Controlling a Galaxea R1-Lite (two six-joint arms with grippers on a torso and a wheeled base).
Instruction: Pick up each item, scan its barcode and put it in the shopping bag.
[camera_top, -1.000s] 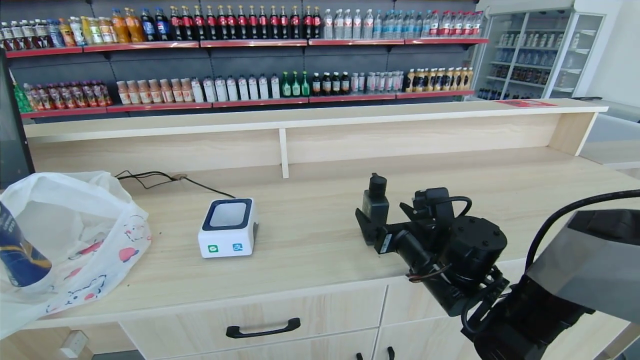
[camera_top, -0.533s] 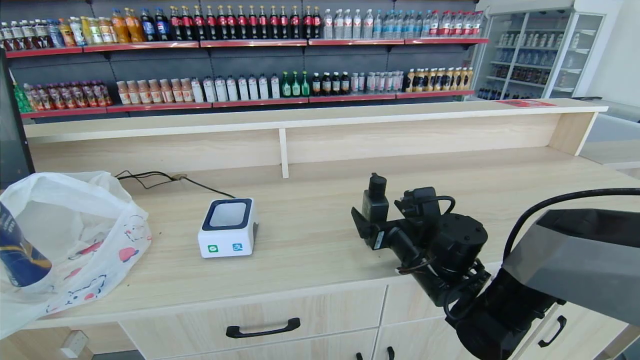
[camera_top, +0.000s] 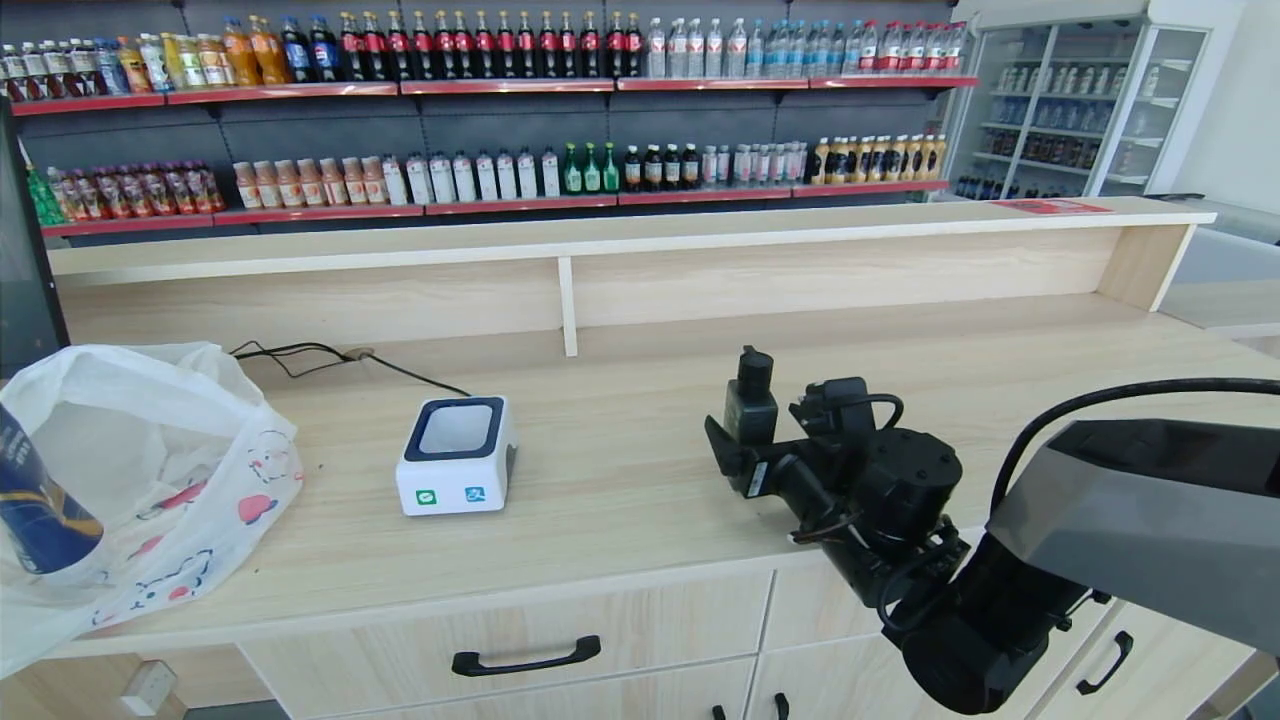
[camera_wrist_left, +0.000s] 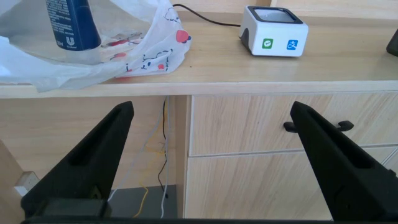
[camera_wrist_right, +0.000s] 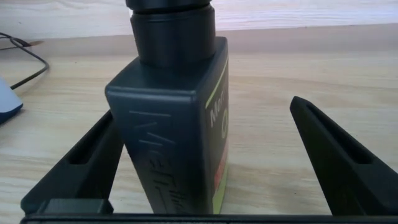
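— What is on the counter (camera_top: 620, 470)?

— At the left of the frame, a white bag (camera_top: 150, 430), mouth open, with a blue can (camera_top: 35, 510) standing inside. Right of centre, a dark bottle (camera_top: 750, 400) stands upright, long axis vertical, cap up. A white scanner (camera_top: 455, 455) sits between them.

— And the claws?

— The right gripper (camera_wrist_right: 205, 112) is spread either side of the bottle. The left gripper (camera_wrist_left: 211, 107) is spread, facing the drawers (camera_wrist_left: 261, 124).

wide gap btw scanner (camera_top: 457, 455) & dark bottle (camera_top: 750, 405); bag (camera_top: 180, 440) fills counter (camera_top: 620, 500) left end, cable (camera_top: 410, 373) behind scanner.
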